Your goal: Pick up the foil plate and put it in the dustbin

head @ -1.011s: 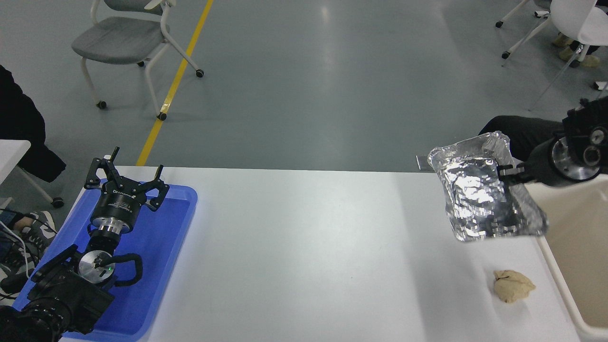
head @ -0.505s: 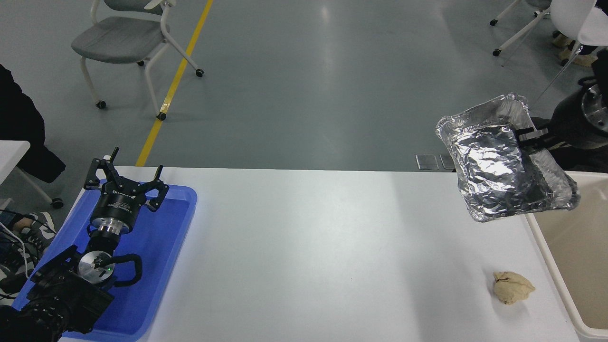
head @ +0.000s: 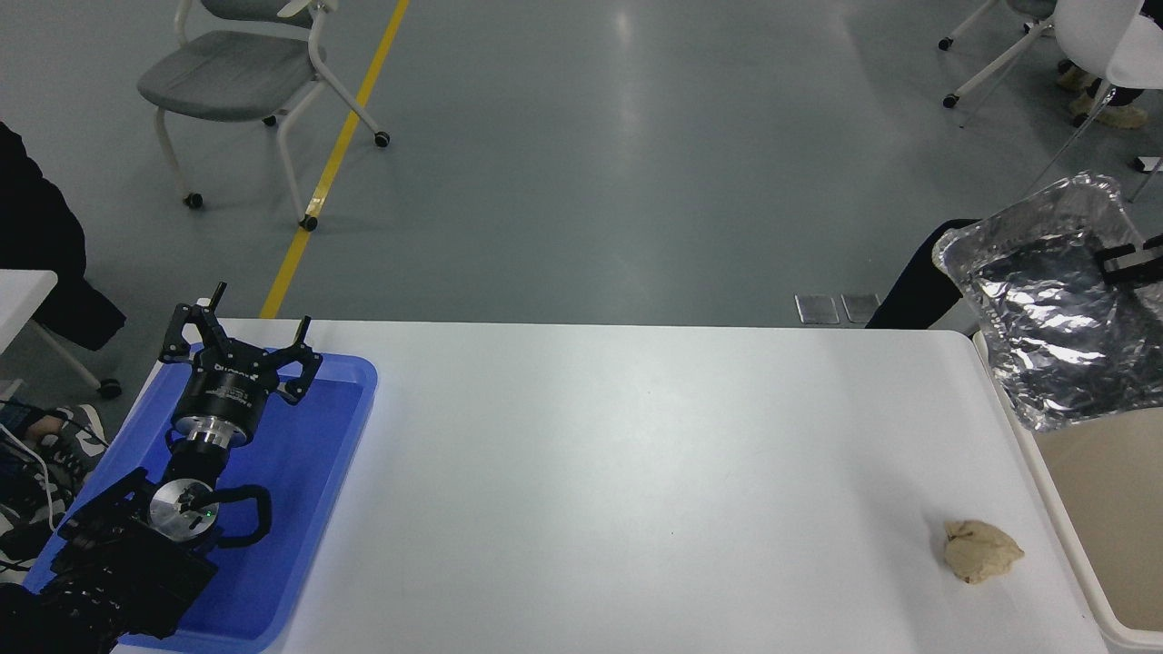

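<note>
Up at the right edge of the frame, the foil plate (head: 1045, 318) hangs tilted above the dustbin (head: 1104, 509), the right gripper (head: 1127, 263) clamped on its rim. Lower right on the desk (head: 636, 472) lies a tan paper ball (head: 981, 550). Lower left, the left gripper (head: 238, 350) rests spread over a blue tray (head: 300, 509).

My left arm (head: 127, 545) is matte black with a silver wrist ring and a looping black cable. My left gripper (head: 238, 341) has black, angular linkage fingers and small white lettering on its body.
</note>
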You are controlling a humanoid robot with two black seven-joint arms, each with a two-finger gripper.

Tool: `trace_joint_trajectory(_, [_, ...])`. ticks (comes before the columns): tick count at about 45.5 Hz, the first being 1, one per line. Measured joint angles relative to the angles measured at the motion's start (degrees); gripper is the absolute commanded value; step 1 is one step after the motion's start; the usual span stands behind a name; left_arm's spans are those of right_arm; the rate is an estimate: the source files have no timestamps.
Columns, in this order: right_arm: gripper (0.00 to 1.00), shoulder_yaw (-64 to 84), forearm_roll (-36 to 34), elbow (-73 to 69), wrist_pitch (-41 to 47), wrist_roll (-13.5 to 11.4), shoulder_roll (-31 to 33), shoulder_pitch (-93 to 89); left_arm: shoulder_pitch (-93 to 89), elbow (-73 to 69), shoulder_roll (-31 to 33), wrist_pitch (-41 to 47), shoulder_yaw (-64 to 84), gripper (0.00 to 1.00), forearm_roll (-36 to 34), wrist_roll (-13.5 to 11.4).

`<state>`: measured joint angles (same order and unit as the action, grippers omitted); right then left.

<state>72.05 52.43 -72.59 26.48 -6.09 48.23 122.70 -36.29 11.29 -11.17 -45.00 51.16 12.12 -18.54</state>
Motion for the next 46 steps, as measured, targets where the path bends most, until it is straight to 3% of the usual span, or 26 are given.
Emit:
trace_joint_trajectory(16, [0.00, -16.52, 5.95, 21.26, -4.61, 1.48, 4.90, -26.16, 0.00, 0.03, 0.00, 0.00, 0.01, 1.00, 0.00, 0.00])
trace_joint_trajectory(33, [0.00, -34.38, 5.99, 43.12, -14.97, 2.06, -2.67, -57.59, -0.01, 0.04, -0.01, 0.00, 0.03, 1.00, 0.00, 0.00])
trace_joint_trajectory(46, [0.00, -45.04, 5.67, 51.79, -17.35, 2.12, -7.54, -70.39, 0.01, -0.02, -0.07, 0.00, 0.04, 1.00, 0.00, 0.00])
